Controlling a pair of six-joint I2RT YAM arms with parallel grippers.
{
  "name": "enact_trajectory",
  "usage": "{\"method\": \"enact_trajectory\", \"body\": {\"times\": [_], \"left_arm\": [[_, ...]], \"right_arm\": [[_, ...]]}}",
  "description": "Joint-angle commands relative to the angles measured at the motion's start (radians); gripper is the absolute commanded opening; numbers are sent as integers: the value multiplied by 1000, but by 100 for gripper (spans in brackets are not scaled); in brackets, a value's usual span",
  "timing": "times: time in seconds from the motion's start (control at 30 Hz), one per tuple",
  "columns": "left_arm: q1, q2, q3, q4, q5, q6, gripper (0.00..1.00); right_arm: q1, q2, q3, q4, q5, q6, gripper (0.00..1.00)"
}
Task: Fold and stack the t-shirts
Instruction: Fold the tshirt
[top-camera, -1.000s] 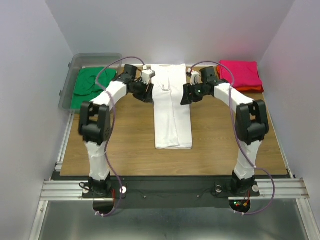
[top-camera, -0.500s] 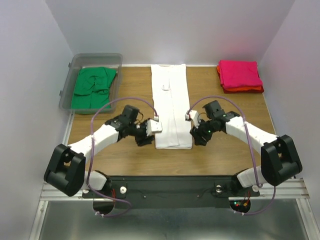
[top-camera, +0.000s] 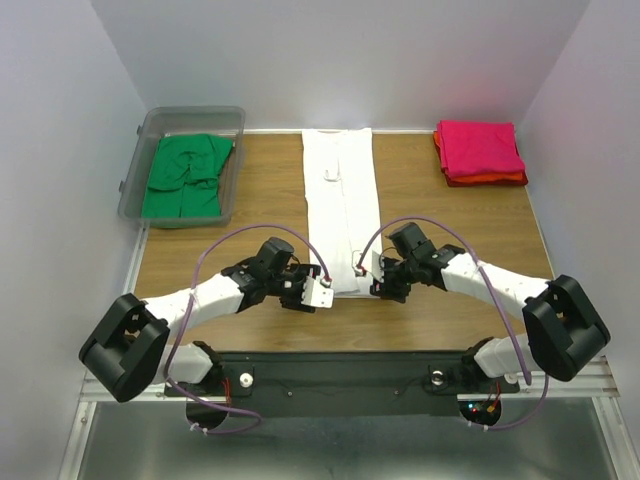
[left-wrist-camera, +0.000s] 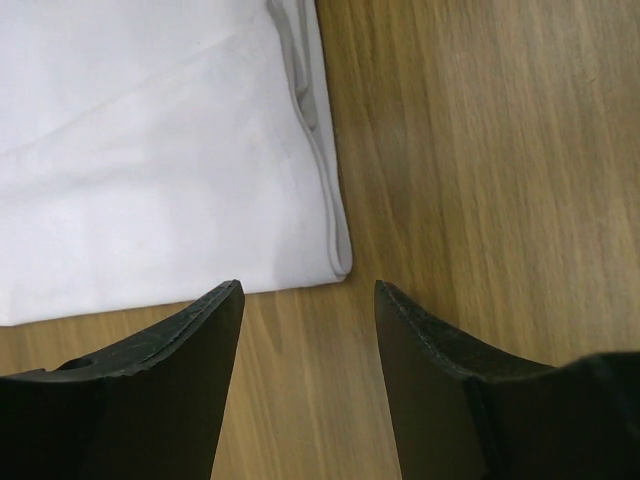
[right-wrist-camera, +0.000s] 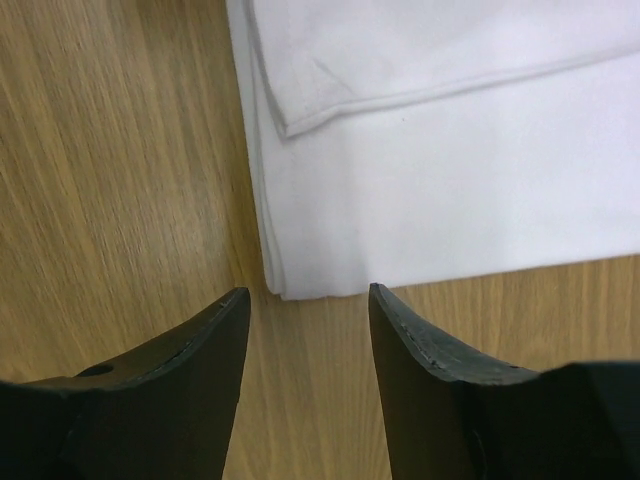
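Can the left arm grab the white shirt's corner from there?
Probably yes. The left gripper is open, the near corner of the white t-shirt lies just ahead of its jaws, and only table shows between them.

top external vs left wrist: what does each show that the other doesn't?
Top external only: the green t-shirt in the bin, the magenta t-shirt stacked on the red-orange t-shirt at far right, the right gripper, and the full length of the white t-shirt.

Left wrist only: the stacked cloth layers at that shirt's near corner, and the left gripper with its jaws open just short of that corner, nothing between them.

Both: the white t-shirt lying on the wooden table.
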Motion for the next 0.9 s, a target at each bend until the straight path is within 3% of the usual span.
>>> {"method": "enact_trajectory", "body": {"times": [0.0, 0.13, 0.33, 0.57, 0.7, 0.77, 0.87], "left_arm": [[-22, 26, -12, 107, -13, 48, 66], [-48, 80, -1, 122, -38, 46, 61], [-61, 139, 30, 65, -81, 71, 47], [-62, 137, 28, 39, -88, 40, 16], [-62, 86, 25, 22, -72, 2, 5], [-62, 60, 30, 16, -58, 0, 0], [-62, 14, 41, -33, -35, -26, 0]], "right_arm": [[44, 21, -9, 68, 13, -74, 55], [69, 40, -24, 71, 16, -89, 47], [74, 70, -60, 87, 34, -117, 38], [74, 78, -78, 111, 53, -115, 13], [74, 41, -66, 90, 50, -75, 1], [74, 18, -58, 64, 47, -71, 1], [75, -17, -38, 16, 34, -46, 1]]}}
